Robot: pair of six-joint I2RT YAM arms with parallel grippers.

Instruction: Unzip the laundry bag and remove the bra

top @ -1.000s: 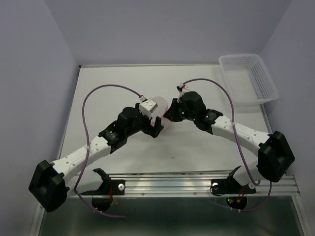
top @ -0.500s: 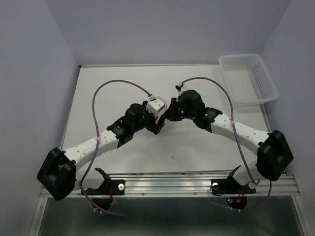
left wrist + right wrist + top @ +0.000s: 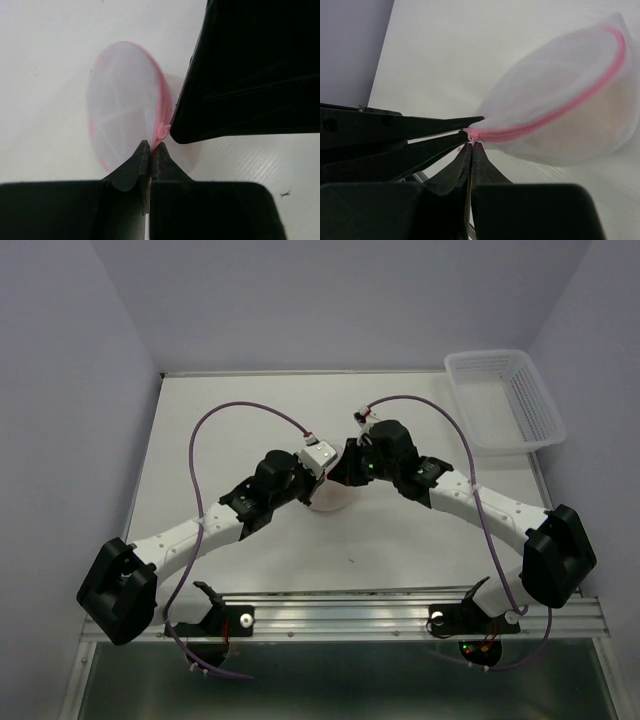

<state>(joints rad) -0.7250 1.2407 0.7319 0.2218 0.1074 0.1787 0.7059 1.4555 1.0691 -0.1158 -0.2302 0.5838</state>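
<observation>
**Operator:** Right wrist view first. What is the right gripper [image 3: 471, 146] doing?

**Technician:** It is pinching closed on the near end of the pink zipper [image 3: 545, 117]. The left gripper [image 3: 150, 148] is clamping that same end, with its tips almost touching the right's.

**Operator:** Which way is the zipper running?

**Technician:** It is curving away from both grippers over the laundry bag [image 3: 560, 85], which is sitting between the wrists. Which gripper is holding the slider, I cannot tell. A peach tint is showing inside, probably the bra [image 3: 585, 131].
</observation>
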